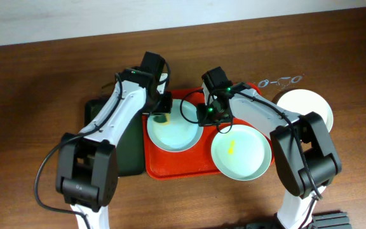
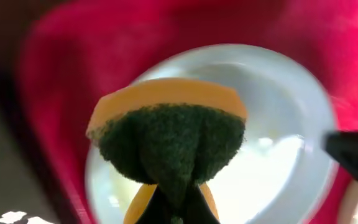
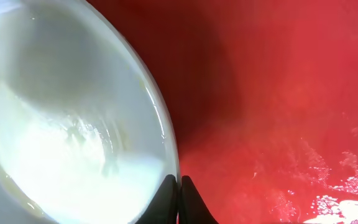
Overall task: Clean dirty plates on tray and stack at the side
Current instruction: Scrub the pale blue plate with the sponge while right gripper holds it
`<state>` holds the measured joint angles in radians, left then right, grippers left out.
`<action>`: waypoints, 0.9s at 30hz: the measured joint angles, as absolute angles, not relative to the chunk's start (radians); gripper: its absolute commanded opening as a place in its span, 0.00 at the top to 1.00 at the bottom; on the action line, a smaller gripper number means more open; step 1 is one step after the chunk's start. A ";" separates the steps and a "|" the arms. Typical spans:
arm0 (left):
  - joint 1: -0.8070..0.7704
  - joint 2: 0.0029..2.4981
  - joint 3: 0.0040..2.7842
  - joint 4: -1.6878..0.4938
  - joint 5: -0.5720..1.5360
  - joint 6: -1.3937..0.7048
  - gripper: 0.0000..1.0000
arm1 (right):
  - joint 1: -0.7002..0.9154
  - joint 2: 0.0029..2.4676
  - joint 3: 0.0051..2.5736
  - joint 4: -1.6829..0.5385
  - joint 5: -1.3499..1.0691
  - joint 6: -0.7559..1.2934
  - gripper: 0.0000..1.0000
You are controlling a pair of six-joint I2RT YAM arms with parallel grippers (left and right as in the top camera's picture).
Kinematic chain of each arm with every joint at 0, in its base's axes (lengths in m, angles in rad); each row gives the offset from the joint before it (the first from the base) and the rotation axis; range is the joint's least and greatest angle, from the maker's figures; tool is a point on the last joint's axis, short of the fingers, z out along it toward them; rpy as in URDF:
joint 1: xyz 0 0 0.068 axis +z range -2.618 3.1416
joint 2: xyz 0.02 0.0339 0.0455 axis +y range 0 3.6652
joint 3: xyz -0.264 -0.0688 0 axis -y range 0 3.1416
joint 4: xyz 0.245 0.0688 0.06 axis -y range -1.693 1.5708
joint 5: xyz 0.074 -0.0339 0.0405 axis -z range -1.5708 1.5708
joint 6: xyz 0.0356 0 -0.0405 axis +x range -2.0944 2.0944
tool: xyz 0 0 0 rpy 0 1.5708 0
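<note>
A pale mint-blue plate (image 1: 176, 133) lies on the left half of the red-orange tray (image 1: 170, 170). My left gripper (image 1: 162, 116) hovers over its far left edge, shut on a yellow and green sponge (image 2: 169, 137) whose yellow side faces the plate (image 2: 278, 149). My right gripper (image 1: 210, 114) pinches that plate's right rim (image 3: 166, 134), one finger inside and one outside. A second mint-blue plate (image 1: 241, 152) with a yellow smear rests on the tray's right edge. A white plate (image 1: 305, 105) sits on the table to the right of the tray.
A dark green tray (image 1: 129, 156) lies against the red tray's left side, partly under my left arm. A pair of glasses (image 1: 281, 81) lies on the wooden table behind the white plate.
</note>
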<state>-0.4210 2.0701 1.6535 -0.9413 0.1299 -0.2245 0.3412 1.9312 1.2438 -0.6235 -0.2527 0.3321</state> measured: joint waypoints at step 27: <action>-0.398 2.034 1.580 -0.896 0.147 -0.229 0.99 | 0.341 1.931 1.244 -0.623 -0.253 0.333 0.96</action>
